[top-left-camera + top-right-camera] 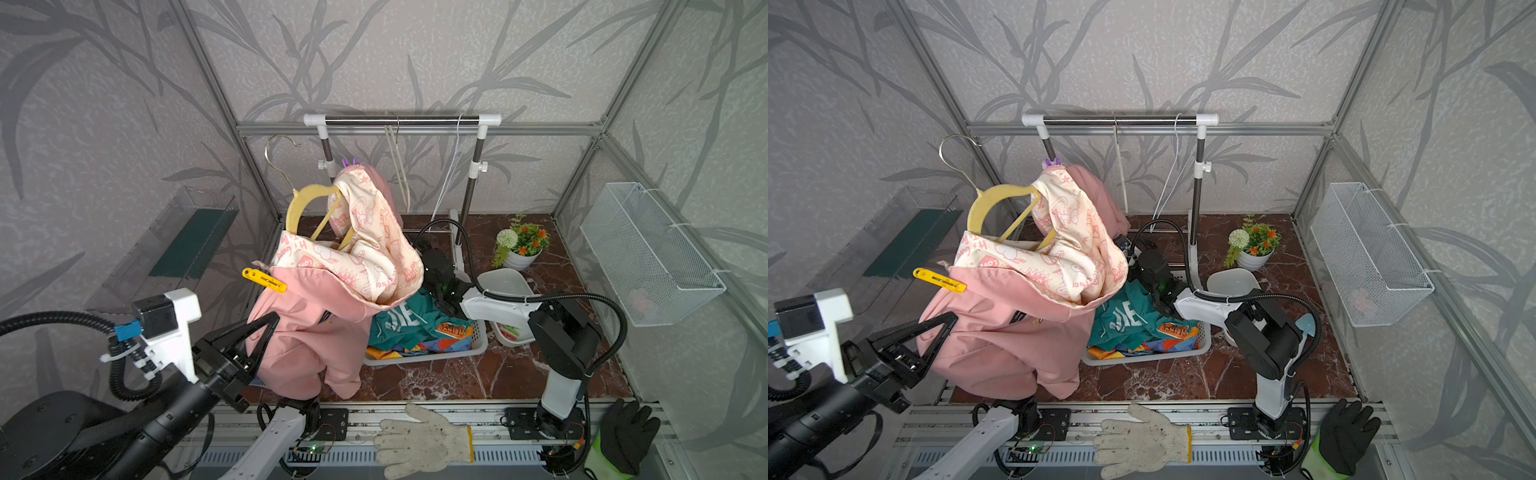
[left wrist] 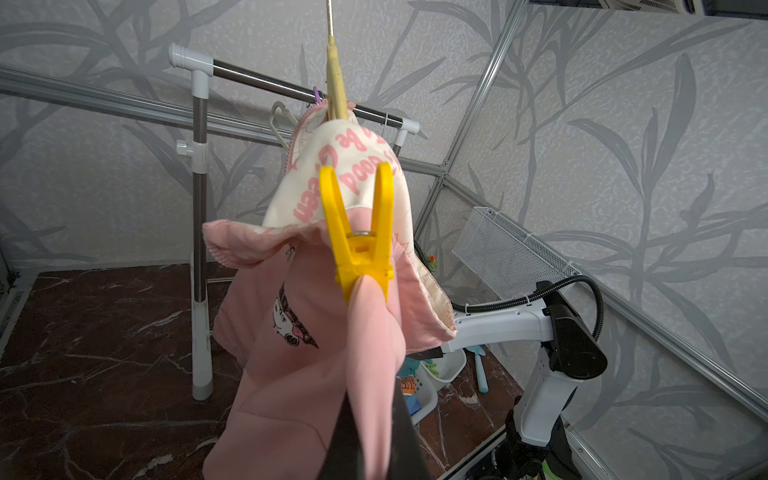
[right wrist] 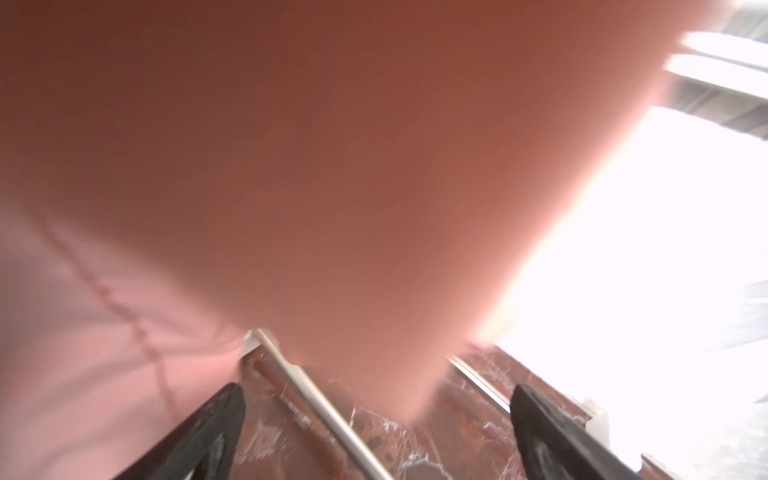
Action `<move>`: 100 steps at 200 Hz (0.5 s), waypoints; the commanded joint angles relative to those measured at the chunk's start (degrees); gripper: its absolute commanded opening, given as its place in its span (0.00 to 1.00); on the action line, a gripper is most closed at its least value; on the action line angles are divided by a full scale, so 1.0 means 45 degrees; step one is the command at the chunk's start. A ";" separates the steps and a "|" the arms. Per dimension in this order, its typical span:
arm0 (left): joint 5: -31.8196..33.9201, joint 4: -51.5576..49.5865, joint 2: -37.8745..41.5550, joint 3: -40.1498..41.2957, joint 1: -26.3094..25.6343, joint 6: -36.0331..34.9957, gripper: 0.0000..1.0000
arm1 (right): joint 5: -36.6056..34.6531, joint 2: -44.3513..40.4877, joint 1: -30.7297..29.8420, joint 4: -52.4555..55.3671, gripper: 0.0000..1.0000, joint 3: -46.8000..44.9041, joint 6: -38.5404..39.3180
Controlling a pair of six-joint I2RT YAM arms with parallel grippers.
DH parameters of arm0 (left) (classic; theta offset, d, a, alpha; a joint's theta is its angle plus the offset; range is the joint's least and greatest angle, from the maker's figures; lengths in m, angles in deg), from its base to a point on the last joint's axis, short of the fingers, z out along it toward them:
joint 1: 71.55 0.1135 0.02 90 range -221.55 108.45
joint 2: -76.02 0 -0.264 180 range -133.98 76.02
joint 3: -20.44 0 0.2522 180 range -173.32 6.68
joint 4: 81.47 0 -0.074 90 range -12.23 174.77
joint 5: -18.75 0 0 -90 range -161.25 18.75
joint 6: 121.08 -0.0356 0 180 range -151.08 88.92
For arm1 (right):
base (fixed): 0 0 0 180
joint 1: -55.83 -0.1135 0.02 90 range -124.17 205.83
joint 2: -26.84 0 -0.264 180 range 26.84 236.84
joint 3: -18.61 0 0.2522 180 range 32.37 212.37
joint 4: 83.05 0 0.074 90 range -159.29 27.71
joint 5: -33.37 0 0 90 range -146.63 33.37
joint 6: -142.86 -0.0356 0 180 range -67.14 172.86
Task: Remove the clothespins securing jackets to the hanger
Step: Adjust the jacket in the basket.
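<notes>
The left gripper is raised at the near left, its jaws pressed together on a fold of the pink jacket, pinching the shoulder fabric just below the yellow clothespin. From the left wrist view, that clothespin is clamped on the pink fabric with its two handles pointing up in front of the cream patterned lining. The jacket hangs in the air over the left part of the marble worktop, draped on a yellow hanger whose metal hook stands free of the clothes rail at the far side.

The right gripper is tucked behind the pink jacket, near the middle of the worktop; in the right wrist view its jaws are spread wide with nothing between them, and blurred pink fabric fills most of that view.

A teal jacket and a rainbow patchwork jacket lie in a white basket right of the pink one. A white tub sits just beyond it.
</notes>
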 commanded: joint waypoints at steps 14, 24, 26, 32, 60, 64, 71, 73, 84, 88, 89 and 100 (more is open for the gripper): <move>-0.0663 0.2156 0.0116 -0.0389 0.0054 0.0116 0.00 | 0.1072 0.0613 0.0046 -0.2008 0.99 0.0721 -0.0041; -0.0620 0.2110 0.0136 -0.0372 0.0067 0.0152 0.00 | 0.1283 0.0657 -0.0039 -0.2383 0.99 0.0594 -0.0027; -0.0603 0.2092 0.0128 -0.0369 0.0068 0.0171 0.00 | 0.1301 0.0648 -0.0049 -0.2395 0.99 0.0560 0.0007; -0.0538 0.2034 0.0126 -0.0405 0.0066 0.0228 0.00 | 0.1297 0.0581 -0.0088 -0.2334 0.99 0.0468 0.0070; -0.0669 0.2021 0.0209 -0.0838 0.0068 0.0289 0.00 | 0.1129 0.0052 -0.0101 -0.2722 0.99 -0.0333 0.0240; -0.0669 0.2019 0.0204 -0.0923 0.0067 0.0311 0.00 | 0.1102 -0.0020 -0.0093 -0.2711 0.99 -0.0414 0.0305; -0.0697 0.2027 0.0186 -0.1066 0.0063 0.0359 0.00 | 0.1200 -0.0167 -0.0073 -0.2595 0.99 -0.0516 0.0386; -0.0715 0.2023 0.0184 -0.1094 0.0067 0.0369 0.00 | 0.1261 -0.0198 -0.0072 -0.2565 0.99 -0.0552 0.0417; -0.0831 0.2041 0.0184 -0.1218 0.0061 0.0483 0.00 | 0.1496 -0.0396 -0.0069 -0.2308 0.99 -0.0639 0.0616; -0.0844 0.2022 0.0184 -0.1245 0.0068 0.0522 0.00 | 0.1563 -0.0454 -0.0069 -0.2190 0.99 -0.0663 0.0750; -0.0854 0.2022 0.0184 -0.1246 0.0068 0.0535 0.00 | 0.1572 -0.0461 -0.0070 -0.2157 0.99 -0.0662 0.0768; -0.0915 0.2038 0.0230 -0.1265 0.0068 0.0635 0.00 | 0.1441 -0.0595 -0.0070 -0.1858 0.99 -0.0681 0.0864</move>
